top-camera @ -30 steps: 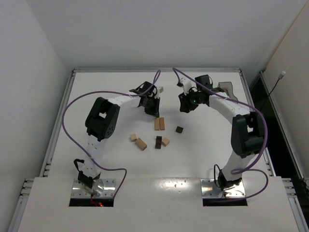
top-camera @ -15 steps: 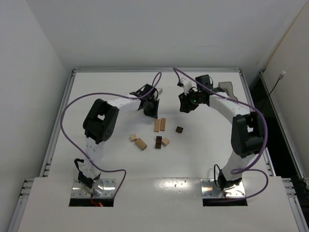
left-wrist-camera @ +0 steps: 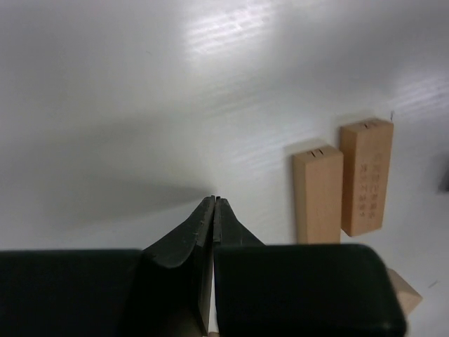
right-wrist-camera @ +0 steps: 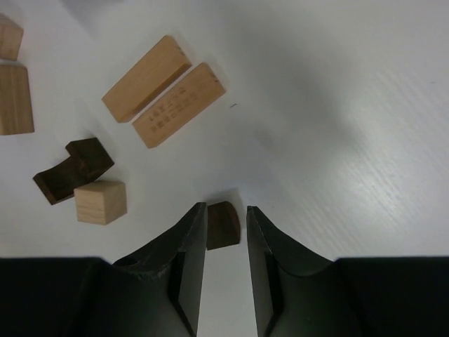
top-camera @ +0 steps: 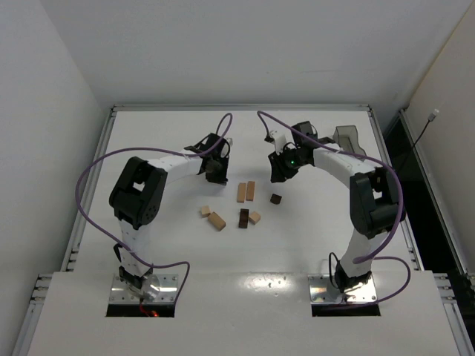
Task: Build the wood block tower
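Note:
Several wood blocks lie loose on the white table, none stacked. Two tan oblongs (top-camera: pixel 246 191) lie side by side, also in the left wrist view (left-wrist-camera: pixel 318 194) and the right wrist view (right-wrist-camera: pixel 146 78). A small dark cube (top-camera: pixel 276 199) sits to their right. A dark block (top-camera: pixel 244 218), a tan cube (top-camera: pixel 254 217) and two more tan blocks (top-camera: pixel 217 221) lie nearer. My right gripper (top-camera: pixel 278 173) is slightly open, its fingertips (right-wrist-camera: pixel 195 217) above the dark cube (right-wrist-camera: pixel 223 225). My left gripper (top-camera: pixel 215 169) is shut and empty (left-wrist-camera: pixel 213 200), left of the oblongs.
A translucent grey bin (top-camera: pixel 347 137) stands at the back right, beside the right arm. Purple cables arch over both arms. Metal rails (top-camera: pixel 89 193) border the table's left, right and far sides.
My left gripper has swung left, away from the tan oblongs. My right gripper has moved nearer and left, down toward the small dark cube. The blocks have not moved.

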Controlling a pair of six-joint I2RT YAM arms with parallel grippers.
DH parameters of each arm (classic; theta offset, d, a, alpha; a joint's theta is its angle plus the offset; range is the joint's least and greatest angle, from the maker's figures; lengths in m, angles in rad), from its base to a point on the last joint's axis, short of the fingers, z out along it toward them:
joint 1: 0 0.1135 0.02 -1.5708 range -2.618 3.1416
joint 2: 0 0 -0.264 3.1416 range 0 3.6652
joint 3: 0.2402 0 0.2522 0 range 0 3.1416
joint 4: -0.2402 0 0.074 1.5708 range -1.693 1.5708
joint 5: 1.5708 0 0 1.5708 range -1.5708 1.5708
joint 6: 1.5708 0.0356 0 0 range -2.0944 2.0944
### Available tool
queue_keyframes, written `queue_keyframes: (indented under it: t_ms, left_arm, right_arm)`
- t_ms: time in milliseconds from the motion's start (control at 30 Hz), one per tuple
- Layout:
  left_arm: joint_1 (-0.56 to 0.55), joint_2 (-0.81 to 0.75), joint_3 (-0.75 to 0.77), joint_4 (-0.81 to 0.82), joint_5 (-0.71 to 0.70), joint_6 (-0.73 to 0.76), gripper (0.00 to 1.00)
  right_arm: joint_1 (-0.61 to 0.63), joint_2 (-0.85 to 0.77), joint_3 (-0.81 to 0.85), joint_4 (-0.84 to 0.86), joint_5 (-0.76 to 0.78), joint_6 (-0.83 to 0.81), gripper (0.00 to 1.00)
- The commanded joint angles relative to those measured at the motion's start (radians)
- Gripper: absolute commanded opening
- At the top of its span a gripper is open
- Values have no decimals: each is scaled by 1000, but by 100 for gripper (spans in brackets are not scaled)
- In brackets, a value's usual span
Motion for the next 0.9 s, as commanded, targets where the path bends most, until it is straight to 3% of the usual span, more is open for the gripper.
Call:
queue_keyframes:
  t_ms: [0, 433, 867]
  left_arm:
    - [-43, -69, -36, 29, 43, -4, 0]
    - [-53, -79, -109, 80, 90, -43, 0]
    - [-53, -39, -102, 107, 149, -70, 0]
  right_arm:
    - [51, -11, -30, 21, -9, 67, 26]
    - [84, 32, -140, 173, 123, 398, 5]
    - [114, 114, -85, 185, 224, 515, 0]
